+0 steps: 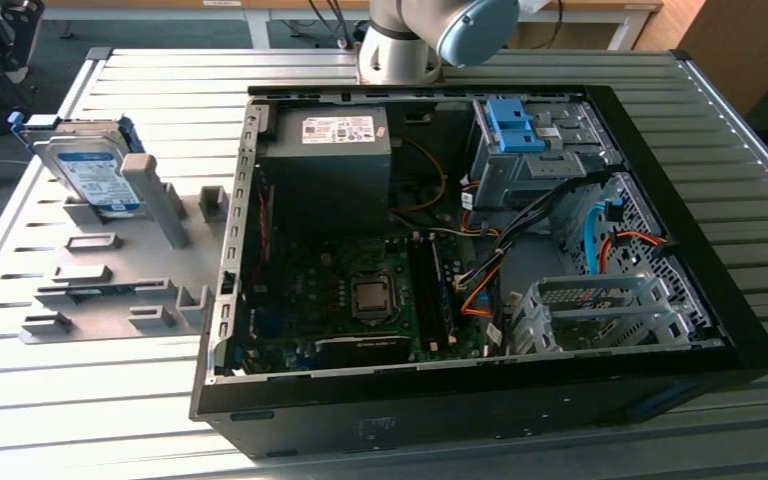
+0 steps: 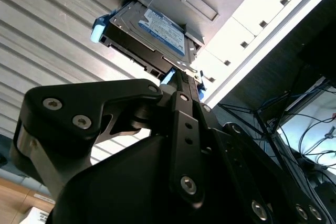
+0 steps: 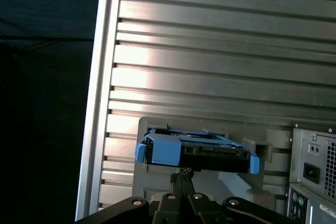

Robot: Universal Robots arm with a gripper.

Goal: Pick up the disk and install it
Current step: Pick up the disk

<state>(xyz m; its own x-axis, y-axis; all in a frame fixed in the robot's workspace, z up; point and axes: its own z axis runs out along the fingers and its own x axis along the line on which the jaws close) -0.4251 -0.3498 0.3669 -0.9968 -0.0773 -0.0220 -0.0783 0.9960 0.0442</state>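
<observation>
We see one disk (image 1: 87, 170) standing on its edge in a slot of the grey fixture plate (image 1: 104, 290). Its labelled face is turned outward and blue rails run along its sides. The plate lies by the table's (image 1: 157, 75) edge on the exterior view's left, and the disk is at the plate's end nearest the far corner.

In both wrist views the gripper (image 2: 177, 76) (image 3: 182, 173) points at the disk (image 2: 152, 32) (image 3: 197, 153) and stays apart from it. We count two fingers (image 2: 184, 98) (image 3: 178, 182), pressed together with nothing between them and touching nothing.

Just beside the plate, in the middle of the table, lies one open computer case (image 1: 491, 400). Inside it we count one dark grey box (image 1: 331, 160) with a white sticker and one bare blue bracket (image 1: 511, 125) in the drive bay at the case's far corner. The arm (image 1: 418, 40) rises behind the case's far edge.
</observation>
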